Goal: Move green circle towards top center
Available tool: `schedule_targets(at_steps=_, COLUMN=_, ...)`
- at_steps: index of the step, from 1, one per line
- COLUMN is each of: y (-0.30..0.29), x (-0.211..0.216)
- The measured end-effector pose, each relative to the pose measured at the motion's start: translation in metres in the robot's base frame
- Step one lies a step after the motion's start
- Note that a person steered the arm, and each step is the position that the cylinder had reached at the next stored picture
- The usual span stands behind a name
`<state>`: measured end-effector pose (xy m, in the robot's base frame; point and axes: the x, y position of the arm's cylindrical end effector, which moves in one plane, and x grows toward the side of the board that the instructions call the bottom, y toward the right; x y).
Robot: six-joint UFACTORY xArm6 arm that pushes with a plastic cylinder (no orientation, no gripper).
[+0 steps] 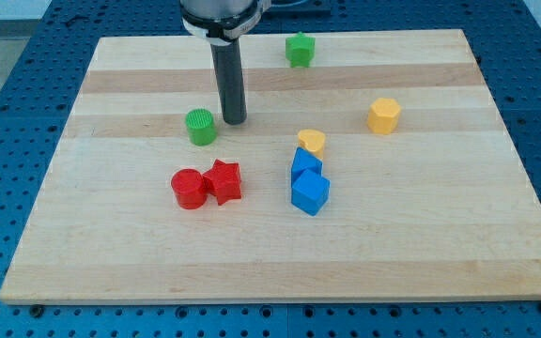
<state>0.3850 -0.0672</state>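
Pale wooden bench carries the blocks; green circle sits just left of my tip, apparently untouched; no gripper exists, so nothing is grasped; the whole push toward top centre seems left.

A pale wooden board lies on a blue perforated table — evenly lit.

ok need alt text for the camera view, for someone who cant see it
My tip, the lower end of a dark rod, rests on a pale wooden board just to the view's right of the green circle block. A green star block sits near the top; red, blue and yellow blocks lie lower.
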Motion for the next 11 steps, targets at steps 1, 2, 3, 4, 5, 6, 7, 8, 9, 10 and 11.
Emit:
schedule_targets(at_steps=1, y=0.004, x=0.042)
schedule_targets(at_steps=2, y=-0.002, x=0.083)
schedule_targets(at_steps=3, y=-0.009, x=0.096)
schedule_targets(at_steps=4, y=-0.019, x=0.061)
schedule_targets(at_steps=5, y=-0.025, x=0.029)
schedule_targets(at_steps=6, y=-0.037, x=0.0)
schedule_targets(at_steps=7, y=-0.046, x=0.001)
schedule_targets(at_steps=8, y=-0.082, x=0.007)
schedule_targets(at_steps=9, y=-0.101, x=0.005)
schedule_targets(at_steps=10, y=-0.124, x=0.0)
schedule_targets(at_steps=11, y=-0.106, x=-0.037)
